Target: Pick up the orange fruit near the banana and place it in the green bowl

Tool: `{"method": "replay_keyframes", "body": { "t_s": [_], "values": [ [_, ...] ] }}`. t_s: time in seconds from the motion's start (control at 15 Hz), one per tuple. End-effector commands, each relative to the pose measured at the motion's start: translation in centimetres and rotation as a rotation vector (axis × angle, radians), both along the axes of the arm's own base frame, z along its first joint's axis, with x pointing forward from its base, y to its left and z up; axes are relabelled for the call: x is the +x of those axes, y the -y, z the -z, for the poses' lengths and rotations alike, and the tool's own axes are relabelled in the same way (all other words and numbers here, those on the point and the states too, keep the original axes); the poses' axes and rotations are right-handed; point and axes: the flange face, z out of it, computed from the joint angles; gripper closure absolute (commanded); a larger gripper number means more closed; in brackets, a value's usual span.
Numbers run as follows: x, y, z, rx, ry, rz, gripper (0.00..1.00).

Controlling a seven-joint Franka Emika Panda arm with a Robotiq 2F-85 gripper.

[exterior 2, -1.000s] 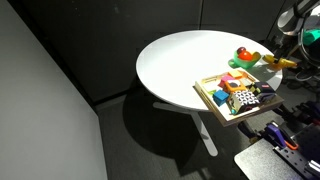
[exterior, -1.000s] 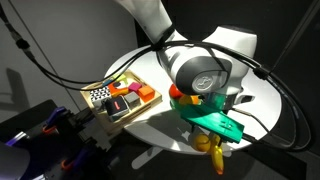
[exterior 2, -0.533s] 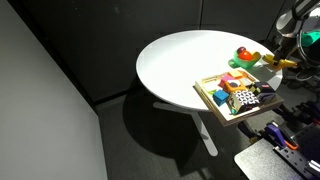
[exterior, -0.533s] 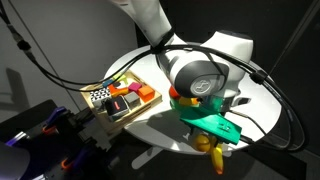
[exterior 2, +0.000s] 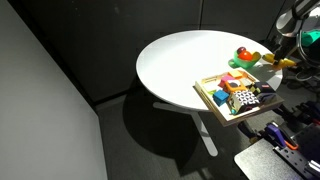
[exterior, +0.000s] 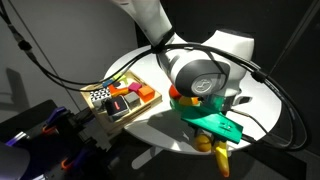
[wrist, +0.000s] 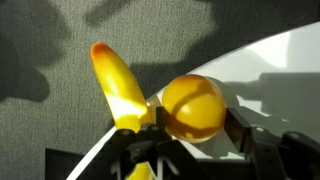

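In the wrist view the gripper comes up from the bottom edge with the orange fruit set between its two dark fingers, one on each side of the ball. The jaws look clenched on the fruit, though the contact itself sits low in the picture and is partly hidden, so the grip is likely rather than certain. Just beside the fruit, on the far side of the other finger, the banana stands at a steep slant, its orange-tinted tip pointing up and its lower end lost behind the gripper. Whether it touches the fruit cannot be told. Behind both, the curved edge of the white table runs across the view, with grey carpet beyond it; the fruit lies over that edge line and the banana over the carpet. In an exterior view the arm bends low over the near rim of the table, and the banana shows below it at the table's edge. Farther back, the green bowl sits on the table near the gripper, with a red fruit in it. The wooden tray of coloured blocks rests at the table's rim, near the bowl.
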Motion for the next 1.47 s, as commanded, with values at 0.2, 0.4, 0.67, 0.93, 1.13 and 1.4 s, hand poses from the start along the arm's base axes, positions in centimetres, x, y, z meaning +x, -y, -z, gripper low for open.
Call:
{"method": "replay_keyframes", "body": {
  "t_s": [0.2, 0.4, 0.67, 0.93, 1.13, 1.4],
  "values": [
    [0.4, 0.0, -1.4, -0.01, 0.007, 0.005, 0.63],
    [0.6, -0.3, -2.1, -0.015, 0.013, 0.015, 0.63],
    [1.2, -1.0, -3.8, -0.023, 0.029, 0.025, 0.63],
    [2.2, -2.3, -5.7, -0.036, 0.052, 0.051, 0.63],
    [3.2, -3.8, -7.0, -0.041, 0.062, 0.086, 0.63],
    [4.6, -5.7, -8.7, -0.049, 0.079, 0.131, 0.63]
  ]
}}
